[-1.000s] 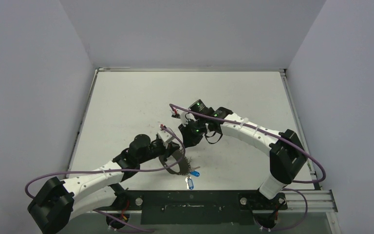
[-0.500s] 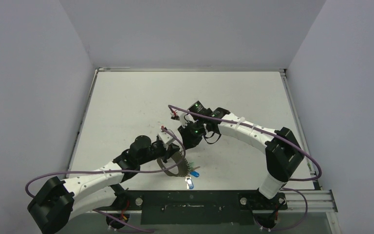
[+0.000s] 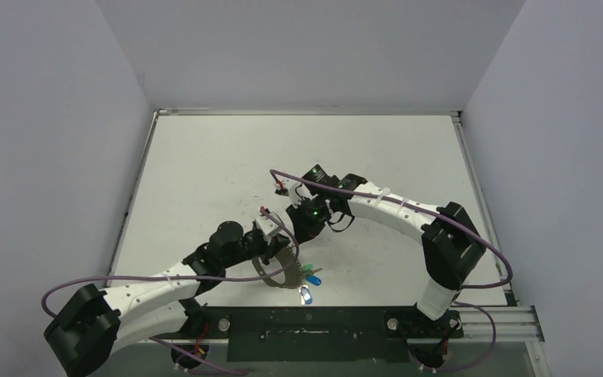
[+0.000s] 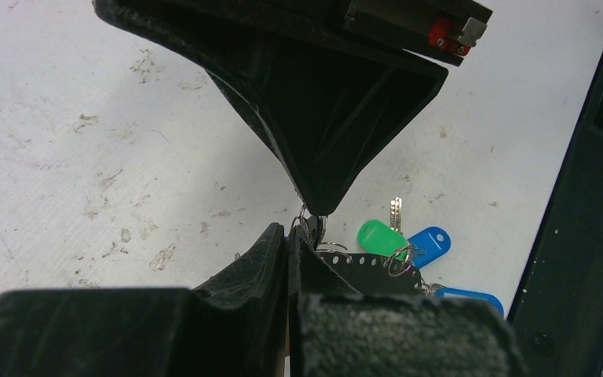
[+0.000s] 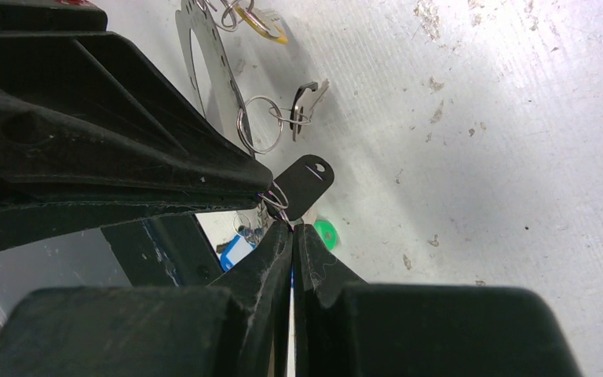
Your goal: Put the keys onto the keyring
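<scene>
Black key point(image 5: 306, 185) diagonal, lower-left to upper-right

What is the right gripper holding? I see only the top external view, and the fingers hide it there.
Observer: In the right wrist view, the right gripper is shut on the wire ring of the black tag.
Operator: And the left gripper?
Observer: Shut too, seemingly on the keyring, tip to tip with the right one.
Operator: Any yellow tag?
Observer: Yes, by the keyring; whether it is threaded, I cannot tell.
</scene>
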